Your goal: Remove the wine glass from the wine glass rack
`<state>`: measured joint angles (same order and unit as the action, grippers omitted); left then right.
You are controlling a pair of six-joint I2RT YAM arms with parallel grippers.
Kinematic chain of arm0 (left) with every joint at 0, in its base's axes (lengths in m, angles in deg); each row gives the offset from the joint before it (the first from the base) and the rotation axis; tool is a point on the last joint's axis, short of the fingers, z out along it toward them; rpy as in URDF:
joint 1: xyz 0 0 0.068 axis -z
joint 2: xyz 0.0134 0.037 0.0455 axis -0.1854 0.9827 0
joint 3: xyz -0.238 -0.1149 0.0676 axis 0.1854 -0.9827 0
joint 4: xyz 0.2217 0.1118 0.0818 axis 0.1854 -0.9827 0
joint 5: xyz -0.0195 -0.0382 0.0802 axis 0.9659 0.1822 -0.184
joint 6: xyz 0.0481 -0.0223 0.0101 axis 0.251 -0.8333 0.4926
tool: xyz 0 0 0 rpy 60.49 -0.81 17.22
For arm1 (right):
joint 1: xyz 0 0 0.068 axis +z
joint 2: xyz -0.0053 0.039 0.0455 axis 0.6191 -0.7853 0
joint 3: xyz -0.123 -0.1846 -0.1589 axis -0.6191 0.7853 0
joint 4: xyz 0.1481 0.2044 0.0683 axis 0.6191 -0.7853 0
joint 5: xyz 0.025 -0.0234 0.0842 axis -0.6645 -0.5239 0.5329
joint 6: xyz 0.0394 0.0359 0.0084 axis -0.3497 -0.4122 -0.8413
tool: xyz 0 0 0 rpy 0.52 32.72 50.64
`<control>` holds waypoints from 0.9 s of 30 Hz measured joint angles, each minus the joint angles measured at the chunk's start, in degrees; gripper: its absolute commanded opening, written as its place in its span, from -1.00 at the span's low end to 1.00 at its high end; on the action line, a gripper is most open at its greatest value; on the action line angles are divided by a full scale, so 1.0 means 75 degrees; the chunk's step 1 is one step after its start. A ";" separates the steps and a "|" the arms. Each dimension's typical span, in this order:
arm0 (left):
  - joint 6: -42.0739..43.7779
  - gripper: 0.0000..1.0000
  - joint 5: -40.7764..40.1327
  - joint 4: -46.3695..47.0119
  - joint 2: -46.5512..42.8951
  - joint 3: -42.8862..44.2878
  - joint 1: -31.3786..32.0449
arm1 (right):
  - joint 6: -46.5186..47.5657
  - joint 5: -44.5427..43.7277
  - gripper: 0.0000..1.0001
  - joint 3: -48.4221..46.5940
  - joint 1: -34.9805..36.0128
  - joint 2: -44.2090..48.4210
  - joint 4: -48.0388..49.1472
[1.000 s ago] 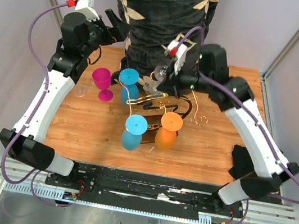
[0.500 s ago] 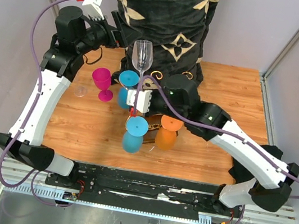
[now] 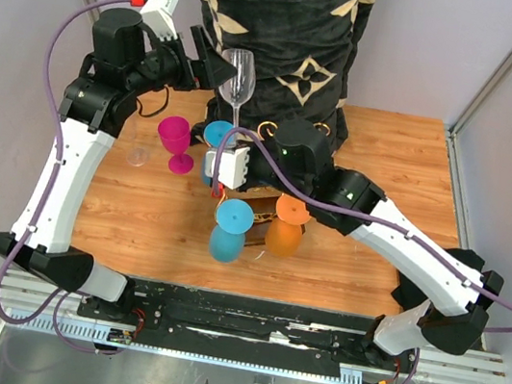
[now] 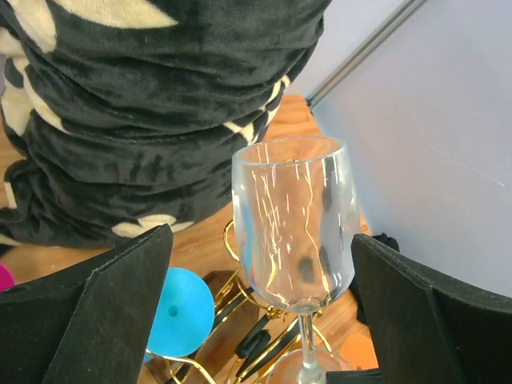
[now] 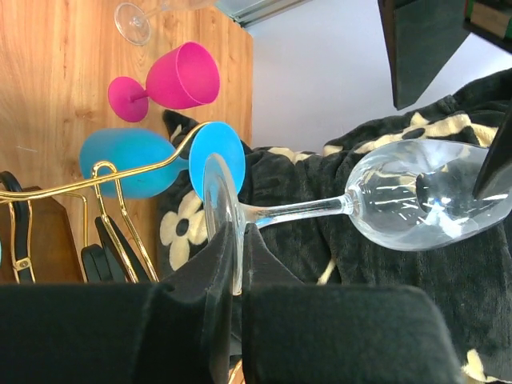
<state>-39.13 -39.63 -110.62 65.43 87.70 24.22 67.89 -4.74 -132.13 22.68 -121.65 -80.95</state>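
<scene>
Wine glass [image 3: 242,75] foot clamped in R tool [image 5: 236,260], L tool [image 4: 260,312] open flanking bowl, black blanket [image 3: 283,21] close behind.

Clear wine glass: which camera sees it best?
The right wrist view: most of the clear wine glass shows, foot pinched in the right gripper. Left wrist shows only bowl, stem and part of the foot, close; top shows it small.

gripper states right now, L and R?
Left gripper: open, jaws standing either side of the wine glass bowl, not closed on it.
Right gripper: shut on the wine glass foot.
</scene>
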 measured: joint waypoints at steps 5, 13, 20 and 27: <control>0.0026 0.99 -0.0032 -0.0020 0.0047 -0.0143 0.0044 | 0.0099 -0.0154 -0.99 -0.0006 0.0187 -0.0114 0.0038; -0.0023 0.83 0.0044 0.0023 0.0160 -0.0204 0.0175 | 0.0417 -0.0198 -0.99 -0.0006 0.0612 -0.0210 0.0274; -0.0169 0.10 -0.0023 0.0096 0.0134 -0.0367 0.0242 | 0.0516 -0.0402 -0.99 0.0047 0.0714 -0.0213 0.0280; -0.0128 0.00 -0.0364 0.0058 -0.0108 -0.0405 0.0265 | 0.0697 -0.0606 -0.99 0.0082 0.0781 -0.0216 0.0399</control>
<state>-40.10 -42.36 -110.18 64.62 84.66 26.21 73.12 -9.29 -131.51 28.53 -123.26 -77.95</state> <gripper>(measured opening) 0.751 0.035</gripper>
